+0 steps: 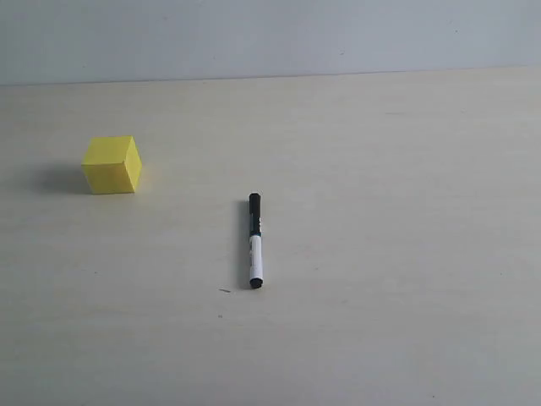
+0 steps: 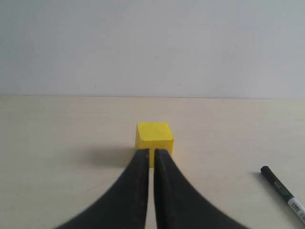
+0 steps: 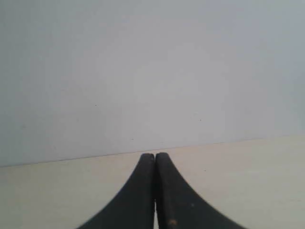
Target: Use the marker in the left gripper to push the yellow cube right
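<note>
Our left gripper (image 2: 151,153), clenched empty, faces the yellow cube (image 2: 153,136); the marker (image 1: 254,241) lies right of it, so grasping probably comes first

Marker (image 2: 283,192) barrel cut off by left wrist picture edge; yellow cube (image 2: 153,135) near face partly hidden behind left gripper (image 2: 151,152).

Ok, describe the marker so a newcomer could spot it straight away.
On the pale wooden table, look near the middle, right of the small bright yellow cube. The slim marker lies flat there, the only long thin thing: black cap half, white printed barrel.
</note>
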`<state>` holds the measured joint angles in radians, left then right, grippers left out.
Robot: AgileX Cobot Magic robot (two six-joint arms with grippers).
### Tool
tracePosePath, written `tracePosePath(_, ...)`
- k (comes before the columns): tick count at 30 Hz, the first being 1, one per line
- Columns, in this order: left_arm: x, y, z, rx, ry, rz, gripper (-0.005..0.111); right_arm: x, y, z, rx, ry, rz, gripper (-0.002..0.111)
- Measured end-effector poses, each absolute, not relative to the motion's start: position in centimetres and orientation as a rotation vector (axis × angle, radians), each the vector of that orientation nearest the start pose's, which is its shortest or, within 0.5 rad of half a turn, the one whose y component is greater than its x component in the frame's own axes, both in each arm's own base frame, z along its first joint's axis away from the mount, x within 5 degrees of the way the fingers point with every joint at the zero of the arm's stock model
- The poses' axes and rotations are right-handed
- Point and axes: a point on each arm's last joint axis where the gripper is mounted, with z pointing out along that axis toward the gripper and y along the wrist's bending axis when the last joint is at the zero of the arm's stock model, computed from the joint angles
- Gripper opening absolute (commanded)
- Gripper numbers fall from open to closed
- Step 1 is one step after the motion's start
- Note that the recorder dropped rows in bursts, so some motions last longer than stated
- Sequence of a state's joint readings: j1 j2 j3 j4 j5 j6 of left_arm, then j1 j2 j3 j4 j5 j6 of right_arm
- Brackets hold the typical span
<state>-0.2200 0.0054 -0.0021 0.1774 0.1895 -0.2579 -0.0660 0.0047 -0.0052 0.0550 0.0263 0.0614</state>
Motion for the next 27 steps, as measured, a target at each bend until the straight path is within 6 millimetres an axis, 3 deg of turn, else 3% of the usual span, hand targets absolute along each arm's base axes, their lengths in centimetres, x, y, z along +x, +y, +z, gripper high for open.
tracePosePath(12, 5.6, -1.1, 20.3, 0.069, 1.606, -0.245, 0.007, 5.6, -0.4, 21.2, 0.136, 1.503, 0.042, 0.000)
tracePosePath(19, 5.2, -1.4, 23.0, -0.097, 1.315, -0.552, 0.007, 5.6, -0.4, 21.2, 0.136, 1.503, 0.042, 0.000)
tracePosePath(22, 5.1, -1.4, 23.3, -0.229, 1.286, -0.740, 0.007, 5.6, -0.4, 21.2, 0.136, 1.503, 0.042, 0.000)
tracePosePath(27, 5.1, -1.5, 23.3, -0.306, 1.278, -0.842, 0.002, 5.6, -0.4, 21.2, 0.136, 1.503, 0.042, 0.000)
